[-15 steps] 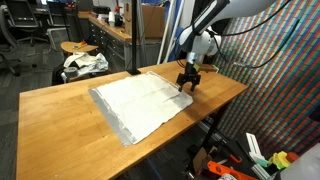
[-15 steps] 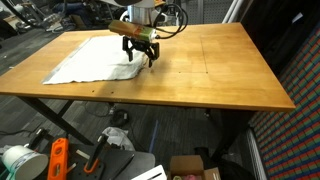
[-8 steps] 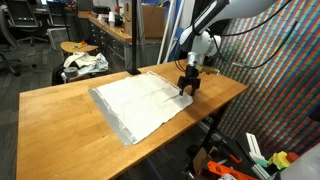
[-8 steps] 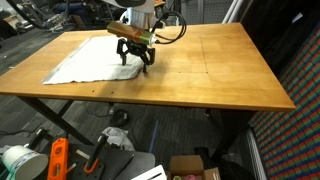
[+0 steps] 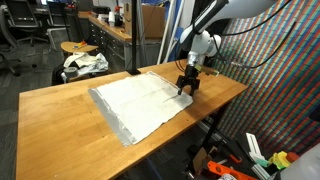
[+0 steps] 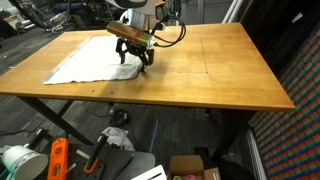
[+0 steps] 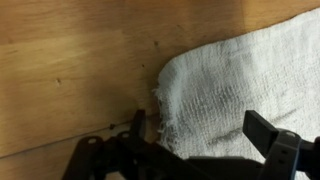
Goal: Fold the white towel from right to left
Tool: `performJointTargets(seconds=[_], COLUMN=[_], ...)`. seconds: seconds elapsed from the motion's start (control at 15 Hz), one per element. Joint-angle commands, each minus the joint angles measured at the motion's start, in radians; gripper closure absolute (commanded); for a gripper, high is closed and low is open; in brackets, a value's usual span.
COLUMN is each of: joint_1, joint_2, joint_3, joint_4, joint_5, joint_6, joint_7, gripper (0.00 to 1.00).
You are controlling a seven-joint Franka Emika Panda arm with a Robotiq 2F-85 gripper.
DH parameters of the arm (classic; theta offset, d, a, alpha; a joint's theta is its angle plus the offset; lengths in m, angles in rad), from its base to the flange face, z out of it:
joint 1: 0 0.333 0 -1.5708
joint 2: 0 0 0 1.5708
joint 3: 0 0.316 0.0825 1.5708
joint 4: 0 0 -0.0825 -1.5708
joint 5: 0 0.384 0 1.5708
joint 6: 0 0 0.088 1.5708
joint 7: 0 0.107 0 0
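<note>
The white towel (image 5: 140, 100) lies flat on the wooden table (image 5: 55, 110), wrinkled, with a greyish hem along its left edge. In both exterior views my gripper (image 5: 187, 88) hangs low over one corner of the towel (image 6: 90, 60), fingers pointing down. In the wrist view the frayed corner of the towel (image 7: 235, 75) lies between the two dark fingers (image 7: 262, 128). The gripper (image 7: 200, 125) is open, one finger over bare wood and the other over cloth. Nothing is held.
A stool with a bundle of white-and-dark fabric (image 5: 85, 63) stands behind the table. The table edge (image 5: 215, 112) runs close to the gripper. An orange tool (image 6: 58, 158) and boxes (image 6: 190, 167) lie in front of the table. A patterned wall (image 5: 285, 70) stands beside the table.
The gripper has shifted a little toward the towel's corner and lower, then stayed almost still. The towel has not moved and the jaws stay open.
</note>
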Motion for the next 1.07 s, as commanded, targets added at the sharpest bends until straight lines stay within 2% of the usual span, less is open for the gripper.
performJointTargets(seconds=[0.0, 0.27, 0.33, 0.4, 0.47, 0.67, 1.0], joint_1=[-0.008, -0.007, -0.004, -0.003, -0.002, -0.001, 0.008], joint_2=[0.007, 0.001, -0.003, -0.005, -0.006, -0.009, -0.046], joint_3=[0.018, 0.02, 0.021, 0.022, 0.024, 0.024, 0.024], joint_4=[0.001, -0.004, -0.015, -0.021, -0.028, -0.034, -0.066], joint_5=[0.029, 0.011, 0.003, 0.0, 0.002, -0.002, -0.014], joint_6=[0.005, -0.037, -0.03, -0.027, -0.021, -0.018, 0.056], joint_7=[-0.033, -0.06, -0.071, -0.079, -0.086, -0.099, -0.123], gripper=[0.0, 0.0, 0.25, 0.26, 0.32, 0.58, 0.95])
